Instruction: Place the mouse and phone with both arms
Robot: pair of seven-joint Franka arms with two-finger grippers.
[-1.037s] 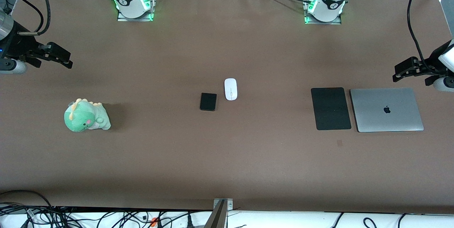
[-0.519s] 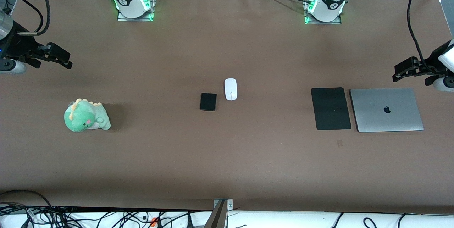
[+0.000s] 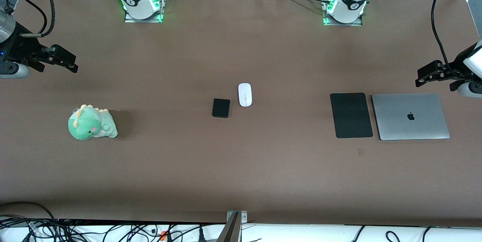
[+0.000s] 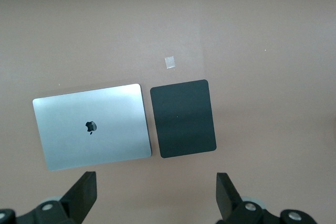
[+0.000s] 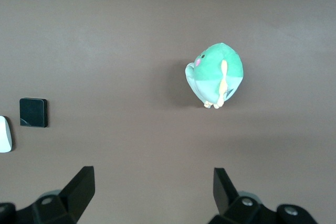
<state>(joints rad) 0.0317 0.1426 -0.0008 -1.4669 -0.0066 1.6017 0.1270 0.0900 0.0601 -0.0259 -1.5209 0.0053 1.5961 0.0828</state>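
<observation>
The white mouse lies in the middle of the brown table. The small black phone lies beside it, slightly nearer the front camera and toward the right arm's end. Both also show at the edge of the right wrist view, the phone and the mouse. My right gripper is open and empty, up in the air over the table at the right arm's end. My left gripper is open and empty, up in the air over the table near the laptop.
A flat black mouse pad and a closed silver laptop lie side by side at the left arm's end; both show in the left wrist view, pad, laptop. A green plush dinosaur sits at the right arm's end.
Both grippers have stayed in place; the mouse and the phone have not moved.
</observation>
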